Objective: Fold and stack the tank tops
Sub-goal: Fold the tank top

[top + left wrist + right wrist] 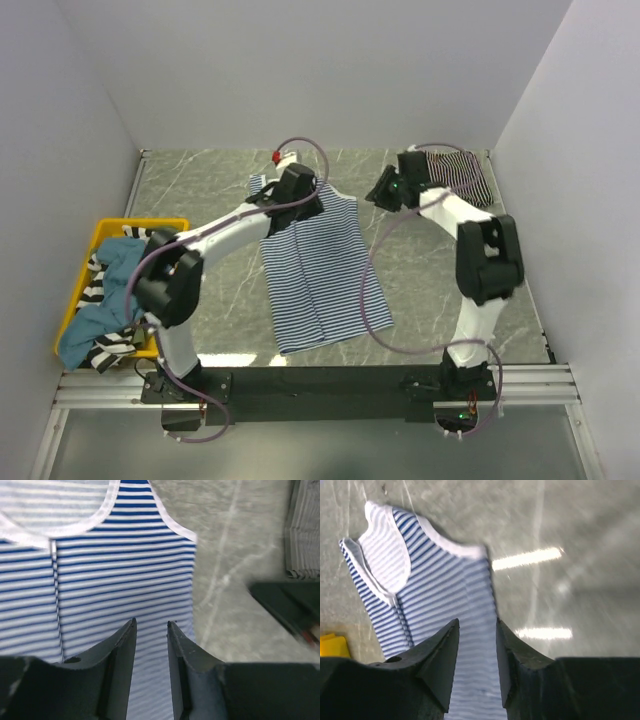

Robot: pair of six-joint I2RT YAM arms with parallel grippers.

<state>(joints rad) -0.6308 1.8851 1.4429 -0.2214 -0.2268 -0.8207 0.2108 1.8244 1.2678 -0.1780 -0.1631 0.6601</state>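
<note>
Blue-and-white tank top [320, 270] lies flat mid-bench [200, 190]. Its long axis runs from the far edge toward the near edge, shoulder straps far, hem near and skewed slightly right. A lengthwise crease shows left of centre; judged that the left side is already turned in.

Left gripper [151, 622]: over the strap end of the top, jaws roughly half apart, striped cloth visible flat below the gap, nothing pinched.

Right gripper [476, 622]: just beside the top's far right shoulder corner, jaws likewise part open, holding nothing. Cloth shows beneath it in the wrist view; whether it touches, cannot tell.

Folded black-and-white top [458, 172] sits in the far right corner of the bench, well apart from the open top. Yellow bin [140, 224] is at the left edge, more tank tops [105, 300] heaped in it.

Key relation: both grippers stand at the far, shoulder end, with the garment stretching away from them toward the near edge. The left arm is nearer, directly above the cloth.

Judgement: a lengthwise fold comes next, turning the right side in, with the right gripper at the right shoulder corner and the left going toward the hem. Risk: uneven corner grips skew the fold.
</note>
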